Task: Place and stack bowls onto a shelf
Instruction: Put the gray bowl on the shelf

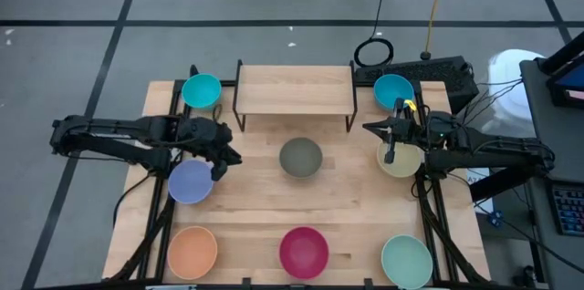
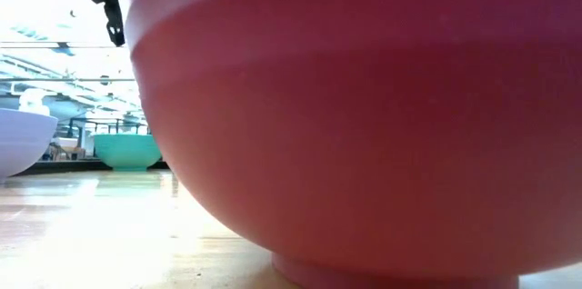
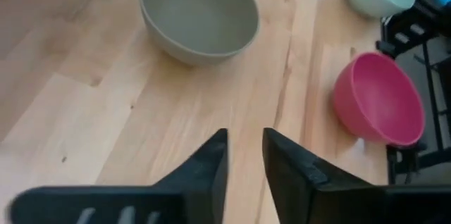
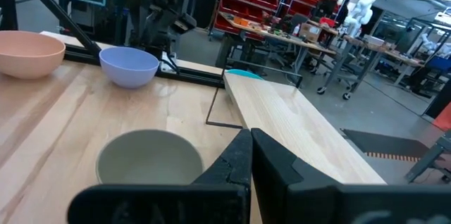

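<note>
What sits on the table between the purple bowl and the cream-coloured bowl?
The olive-grey bowl, alone mid-table, sits between the lavender bowl and the cream bowl; otherwise bare wood. The high view shows it.

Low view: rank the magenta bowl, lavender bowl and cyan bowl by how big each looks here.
1. magenta bowl, filling most of the picture.
2. lavender bowl, cut off by the picture's edge.
3. cyan bowl, farthest back.
The differences come from nearness to the camera; true sizes may be alike.
</note>
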